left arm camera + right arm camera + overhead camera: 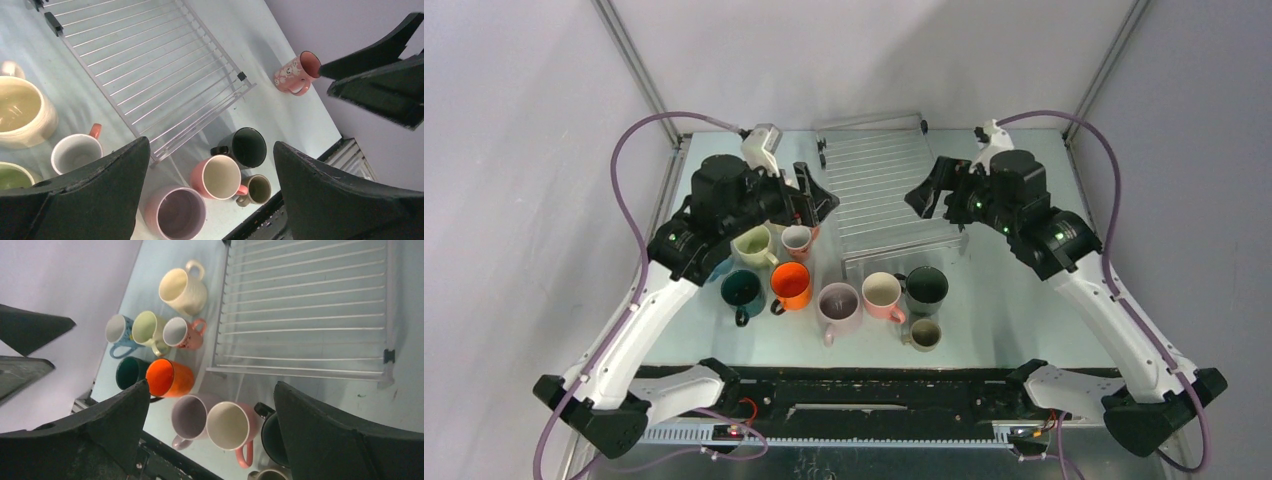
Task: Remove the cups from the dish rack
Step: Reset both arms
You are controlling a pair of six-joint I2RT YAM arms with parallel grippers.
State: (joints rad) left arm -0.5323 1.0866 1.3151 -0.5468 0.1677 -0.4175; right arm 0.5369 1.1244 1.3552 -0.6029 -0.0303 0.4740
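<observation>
The dish rack (882, 190) lies at the table's middle back with no cup on its ribs; it also shows in the left wrist view (150, 65) and the right wrist view (305, 305). In front of it stand the pale green cup (752, 245), a pink cup (796, 240), the teal cup (742, 290), the orange cup (791, 284), the mauve cup (838, 302), another pink cup (882, 294), the black cup (926, 288) and a small olive cup (924, 333). My left gripper (816, 200) hovers open at the rack's left edge. My right gripper (929, 195) hovers open at its right edge.
A cream mug (182, 290) stands by the rack's left side and a blue cup (117, 330) beside the green one; both are mostly under my left arm from above. A patterned pink cup (296, 73) stands right of the rack. Frame posts stand at the back corners.
</observation>
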